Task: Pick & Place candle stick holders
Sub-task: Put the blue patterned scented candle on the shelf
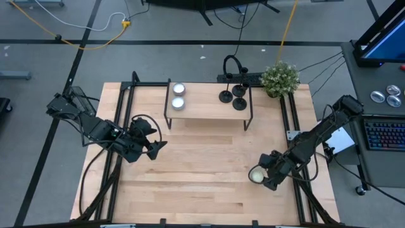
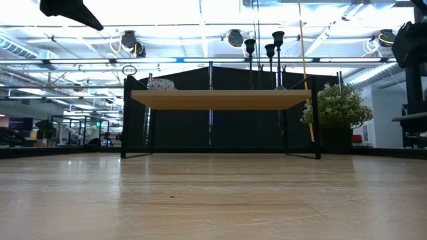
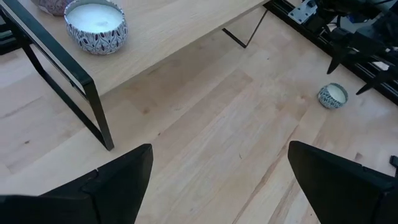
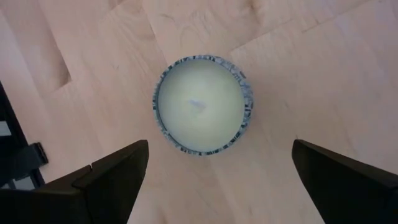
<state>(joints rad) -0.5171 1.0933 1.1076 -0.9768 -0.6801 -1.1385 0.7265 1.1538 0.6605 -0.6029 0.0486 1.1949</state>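
Hovering over the table's right-front area, the right gripper points straight down at a small candle jar w/ a patterned blue-white rim and pale wax; its jaws stand wide apart, nothing between them, and the jar sits on the bare wood just ahead of the fingertips, not touched. In the high view the same jar shows as a pale round spot right at the right gripper, near the table's right rail.

The left gripper hangs over the left-centre of the table, jaws also spread wide & empty. Its wrist view looks past both dark fingers toward the low shelf's black leg, w/ two candle jars on the shelf top and another jar farther off on the wood.

The three candle stick holders stand on the small raised shelf at the back-centre of the table, grouped close together on its right half, each w/ a black round base and thin upright stem; whether the bases touch can't be told. In the low view their stems and cups rise above the shelf top. On the shelf's left half sit two more candle jars, one behind the other. A potted plant stands just beyond the shelf's right end, at the back-right corner. Both grippers are well apart from the holders.
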